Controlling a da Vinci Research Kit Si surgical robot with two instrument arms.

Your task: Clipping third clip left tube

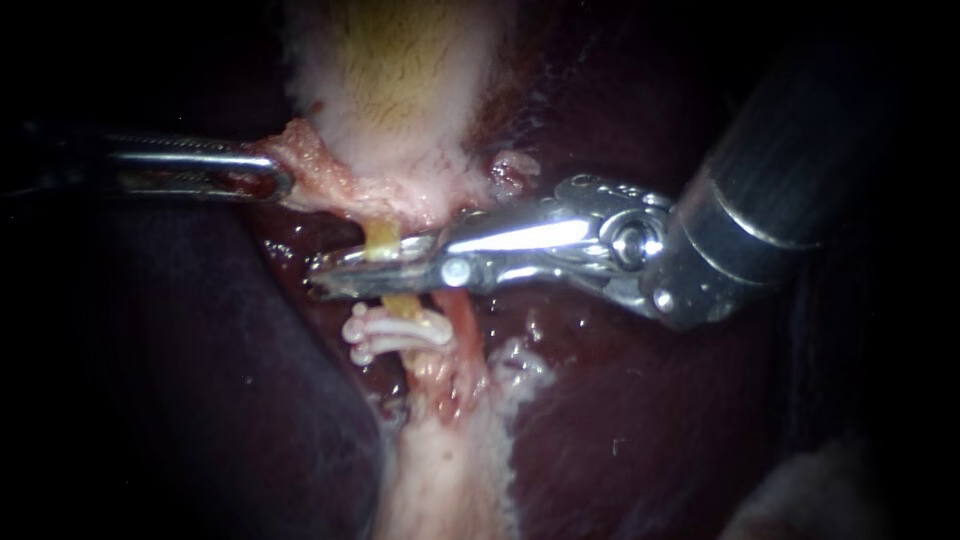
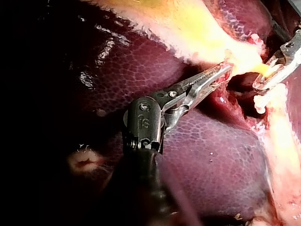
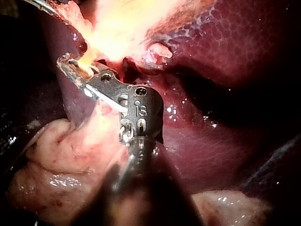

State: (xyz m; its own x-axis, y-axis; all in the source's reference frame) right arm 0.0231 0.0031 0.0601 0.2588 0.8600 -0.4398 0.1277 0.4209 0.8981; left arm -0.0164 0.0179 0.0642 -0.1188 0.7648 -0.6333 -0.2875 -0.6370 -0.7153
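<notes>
Two white clips (image 1: 395, 335) already sit on the left tube (image 1: 383, 238), lower centre of the endoscope frame. Right instrument (image 1: 365, 262) comes in from upper right, jaws nearly together across that tube just above the clips, touching it from both sides. Left instrument (image 1: 280, 183) enters from the left, jaws closed on the pink edge of the gallbladder (image 1: 400, 90) at upper centre. Liver (image 1: 620, 420) is dark all around.

Left wrist view: left instrument (image 2: 221, 73) has its toothed jaws almost closed, tips pinching tissue at the gallbladder (image 2: 197, 23) edge. Just ahead, the right instrument (image 2: 268, 77) clamps the yellow left tube (image 2: 261, 69), with the clips (image 2: 261, 100) close beside it. Liver (image 2: 141, 61) lies under the shaft.

Right wrist view: right instrument (image 3: 73, 68) has its jaws closed around the left tube (image 3: 87, 61). Liver (image 3: 235, 42) lies beside it.
</notes>
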